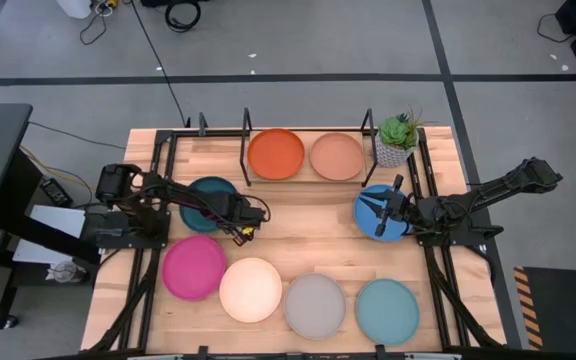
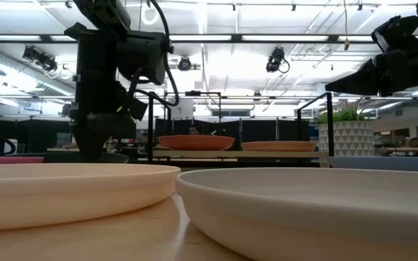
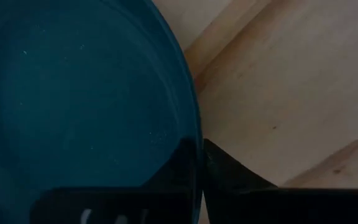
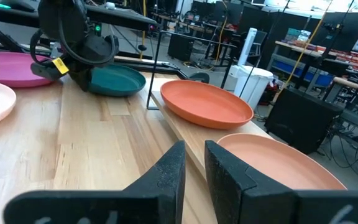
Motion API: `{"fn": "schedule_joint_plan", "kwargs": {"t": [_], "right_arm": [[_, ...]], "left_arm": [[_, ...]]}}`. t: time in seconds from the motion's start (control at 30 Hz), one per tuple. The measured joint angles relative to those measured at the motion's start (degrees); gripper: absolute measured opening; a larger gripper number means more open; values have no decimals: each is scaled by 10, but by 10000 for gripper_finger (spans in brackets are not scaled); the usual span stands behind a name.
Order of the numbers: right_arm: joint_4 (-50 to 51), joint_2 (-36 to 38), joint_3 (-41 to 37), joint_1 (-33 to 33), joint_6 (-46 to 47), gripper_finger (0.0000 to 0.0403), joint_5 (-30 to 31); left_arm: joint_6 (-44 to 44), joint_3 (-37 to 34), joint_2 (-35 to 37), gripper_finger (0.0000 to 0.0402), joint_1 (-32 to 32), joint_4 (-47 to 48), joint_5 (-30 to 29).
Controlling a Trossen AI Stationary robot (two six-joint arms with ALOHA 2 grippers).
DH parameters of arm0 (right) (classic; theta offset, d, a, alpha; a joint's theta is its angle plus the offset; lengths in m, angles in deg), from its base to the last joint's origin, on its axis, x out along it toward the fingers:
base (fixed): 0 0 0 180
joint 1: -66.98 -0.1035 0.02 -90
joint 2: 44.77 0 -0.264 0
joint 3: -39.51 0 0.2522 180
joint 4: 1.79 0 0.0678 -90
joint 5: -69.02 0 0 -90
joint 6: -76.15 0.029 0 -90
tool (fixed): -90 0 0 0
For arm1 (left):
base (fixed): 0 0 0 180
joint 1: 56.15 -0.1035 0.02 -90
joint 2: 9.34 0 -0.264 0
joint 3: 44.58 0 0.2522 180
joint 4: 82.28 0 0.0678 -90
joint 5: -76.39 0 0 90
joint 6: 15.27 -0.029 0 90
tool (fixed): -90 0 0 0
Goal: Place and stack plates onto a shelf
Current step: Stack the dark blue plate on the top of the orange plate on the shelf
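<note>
Left gripper (image 1: 236, 214) pinches rim of dark teal plate (image 1: 206, 201) on bench, left of shelf (image 1: 306, 178). Right gripper (image 1: 376, 205) over blue plate (image 1: 379, 218), fingers nearly together, nothing between.

A robotics lab or workshop; beyond the right gripper (image 4: 193, 163) stand cluttered workbenches (image 4: 328, 53), ceiling strip lights (image 2: 216, 38) hang overhead, and cables (image 1: 173, 15) trail across grey floor.

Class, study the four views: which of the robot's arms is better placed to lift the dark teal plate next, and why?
Left. The left gripper straddles the dark teal plate at its rim; the right gripper is over the blue plate, far across the table.
</note>
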Motion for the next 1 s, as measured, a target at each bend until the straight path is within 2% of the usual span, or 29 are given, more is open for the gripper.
{"fn": "schedule_joint_plan", "kwargs": {"t": [0.2, 0.53, 0.63, 0.73, 0.83, 1.0], "right_arm": [[0, 0, 0, 0, -5, 67, 2], [-1, 0, 0, 0, -10, 67, 4], [-1, 0, 0, 0, -9, 67, 5], [0, 0, 0, 0, -5, 67, 5], [1, 0, 0, 0, -5, 67, 5], [1, 0, 0, 0, -8, 67, 5]], "left_arm": [[-26, 60, 16, 18, 0, 42, 42], [-170, 241, 26, 19, 11, 78, 203], [-210, 287, 27, 19, 18, 79, 180], [-271, 316, 27, 20, 23, 62, 115], [-360, 319, 27, 20, 27, 4, 60], [-496, 319, 18, 20, 24, -86, 27]]}}
